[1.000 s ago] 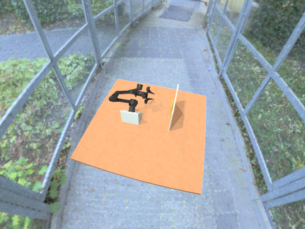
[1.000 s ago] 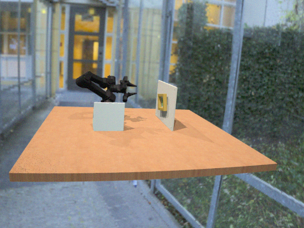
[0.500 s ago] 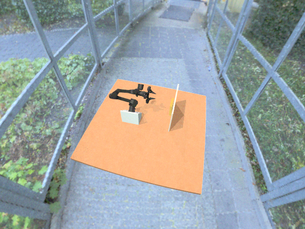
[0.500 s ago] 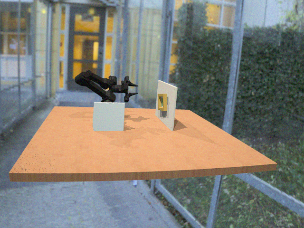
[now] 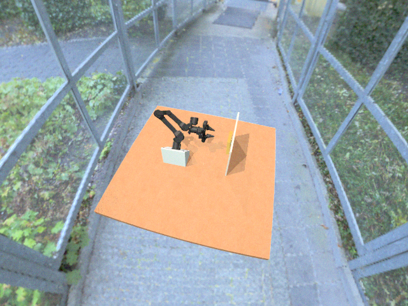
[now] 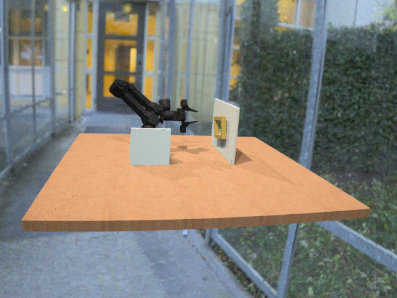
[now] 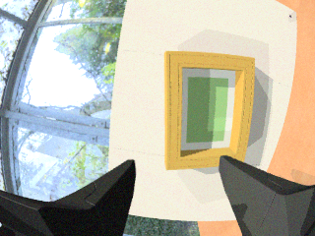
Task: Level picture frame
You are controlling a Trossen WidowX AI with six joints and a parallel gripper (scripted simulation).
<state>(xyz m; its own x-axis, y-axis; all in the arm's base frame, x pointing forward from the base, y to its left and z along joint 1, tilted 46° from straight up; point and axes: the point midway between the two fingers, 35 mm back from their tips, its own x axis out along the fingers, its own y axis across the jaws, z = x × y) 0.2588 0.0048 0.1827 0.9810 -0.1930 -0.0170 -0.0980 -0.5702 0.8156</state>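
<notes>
The yellow picture frame (image 5: 229, 142) (image 6: 223, 128) (image 7: 173, 110), with a green picture inside, hangs on the cream upright panel (image 5: 228, 164) (image 6: 231, 128) (image 7: 143, 98). In the sideways wrist view the panel's top edge is at the left. The gap from the frame to that edge narrows toward the image top, so the frame looks tilted, its end nearer the exterior camera higher. The screw and notched strip are hidden. My gripper (image 5: 213, 132) (image 6: 196, 116) (image 7: 178, 164) is open and empty, in front of the panel, apart from the frame.
The orange table (image 5: 184, 204) (image 6: 192, 198) carries the panel and the arm. A pale green-white block (image 5: 175, 157) (image 6: 149, 146) stands by the arm's base, toward the exterior camera. Shadows of the arm and panel lie on the table.
</notes>
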